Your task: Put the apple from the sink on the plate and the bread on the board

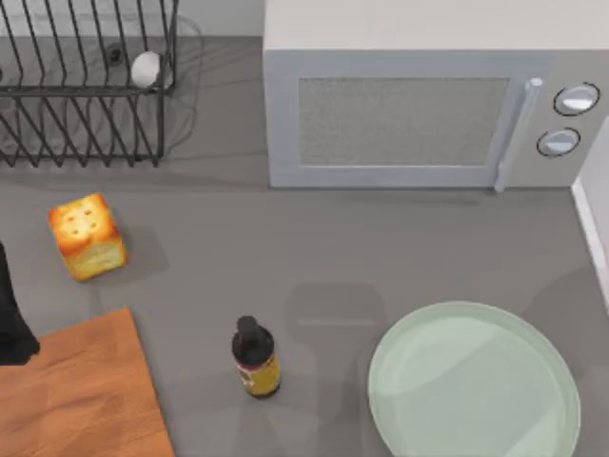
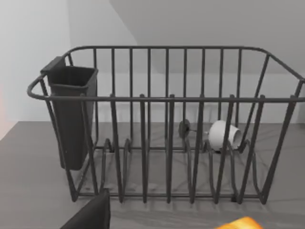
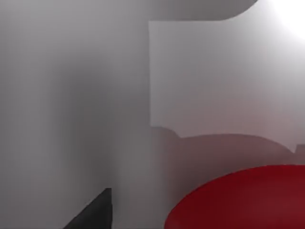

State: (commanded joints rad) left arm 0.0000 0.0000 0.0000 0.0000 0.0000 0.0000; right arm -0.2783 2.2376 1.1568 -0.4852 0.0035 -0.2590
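The apple [image 3: 243, 200] sits close before my right hand; whether that hand is spread I cannot tell. The bread [image 1: 88, 237] rests on the bench beyond the board [image 1: 81, 395]. My left arm [image 1: 13, 319] is at the board's left edge. The plate [image 1: 474, 383] lies right of the board.

**Kitchen counter: surroundings**

We list a grey countertop [image 1: 285, 248], a white microwave [image 1: 419, 105] at the back, a black wire dish rack [image 1: 86, 86] at back left, and pale walls [image 2: 200, 24], possibly tiled; soft, even light.
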